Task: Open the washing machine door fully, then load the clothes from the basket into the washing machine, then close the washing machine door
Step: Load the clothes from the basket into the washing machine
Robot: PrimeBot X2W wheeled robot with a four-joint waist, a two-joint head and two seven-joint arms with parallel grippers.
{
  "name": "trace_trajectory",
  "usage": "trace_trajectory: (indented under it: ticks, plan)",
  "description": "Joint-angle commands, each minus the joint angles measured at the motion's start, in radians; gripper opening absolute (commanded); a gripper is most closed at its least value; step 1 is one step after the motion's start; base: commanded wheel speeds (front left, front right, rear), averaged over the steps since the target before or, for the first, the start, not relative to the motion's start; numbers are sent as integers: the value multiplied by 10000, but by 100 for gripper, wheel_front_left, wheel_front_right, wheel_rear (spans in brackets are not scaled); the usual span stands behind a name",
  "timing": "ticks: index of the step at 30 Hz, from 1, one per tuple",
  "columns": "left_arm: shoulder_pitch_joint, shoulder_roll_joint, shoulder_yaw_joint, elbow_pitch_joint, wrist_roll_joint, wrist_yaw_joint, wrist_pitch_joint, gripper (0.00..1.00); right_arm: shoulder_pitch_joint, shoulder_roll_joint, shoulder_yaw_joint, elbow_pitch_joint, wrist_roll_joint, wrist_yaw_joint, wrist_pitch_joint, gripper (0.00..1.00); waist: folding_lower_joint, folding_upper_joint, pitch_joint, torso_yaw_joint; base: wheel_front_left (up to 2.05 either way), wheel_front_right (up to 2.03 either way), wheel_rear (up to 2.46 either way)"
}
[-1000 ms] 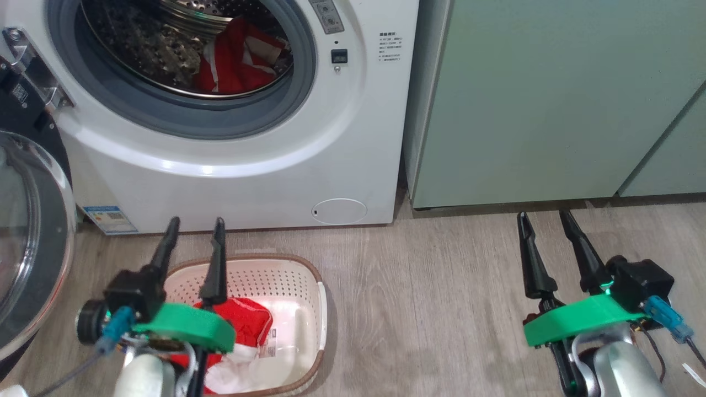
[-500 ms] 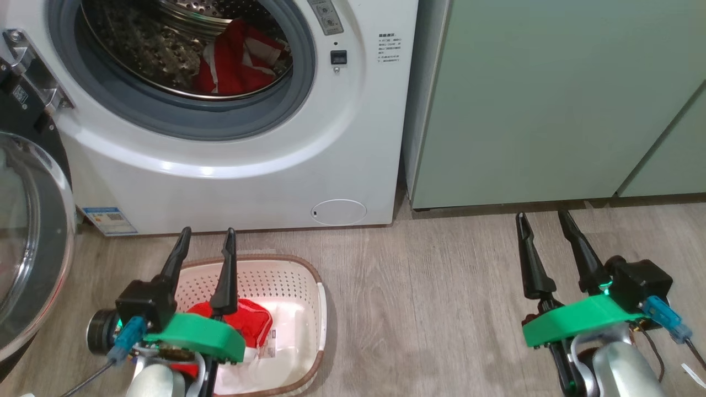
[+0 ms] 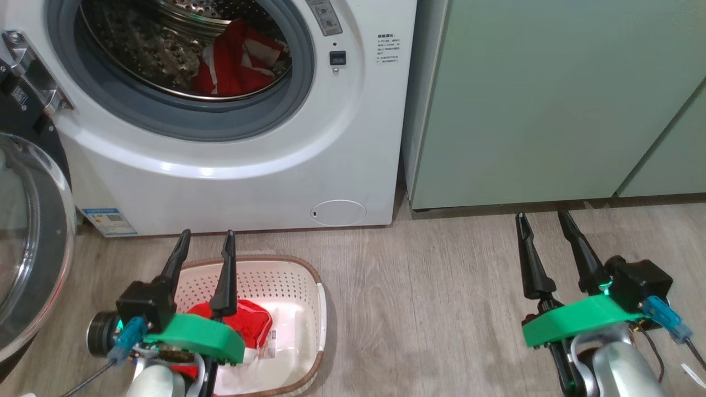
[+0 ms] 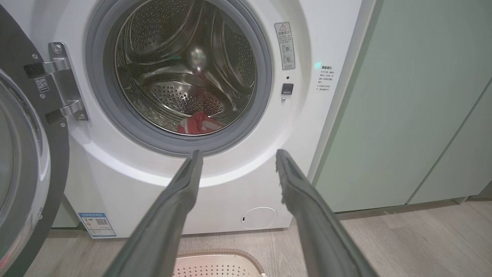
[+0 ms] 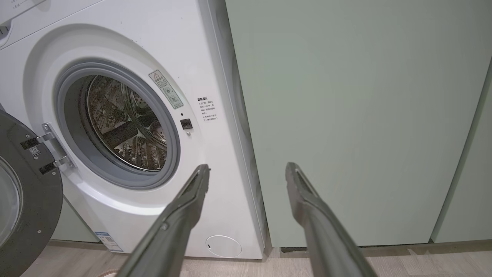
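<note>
Starting left of the white front-loading washing machine (image 3: 248, 182), you have its round black-rimmed glass door (image 3: 27, 237) swung wide. Lower your left gripper (image 3: 207, 236), fingers apart, straight down into the cream perforated plastic basket (image 3: 322, 309) in front of the machine and pinch the soft red-and-white striped clothes (image 3: 251, 322) deep in the bundle. One garment already lies in the steel drum (image 3: 143, 49). Your right gripper (image 3: 541, 215) hangs spread, empty, right of the machine.

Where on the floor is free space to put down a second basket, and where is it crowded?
The floor is bare between the basket and the right tool, in front of the green cabinet. It is crowded on the left: the open door, the left tool and the basket with red clothes sit close together before the washing machine.
</note>
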Motion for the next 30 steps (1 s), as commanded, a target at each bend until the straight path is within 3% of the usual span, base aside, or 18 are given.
trace_trajectory:
  ticks: [1, 30]
  plan:
    - [-222, 36, 342, -298, -86, 9, -51, 100, -127, -29, 258, -312, -38, 0, -92, 100, 1, -1, -3, 14, 0, 0, 0]
    - [-206, 36, 283, 59, -268, 148, -51, 100, -179, -29, 366, -298, -149, 0, -92, 100, 1, -1, 195, -71, 0, 0, 0]
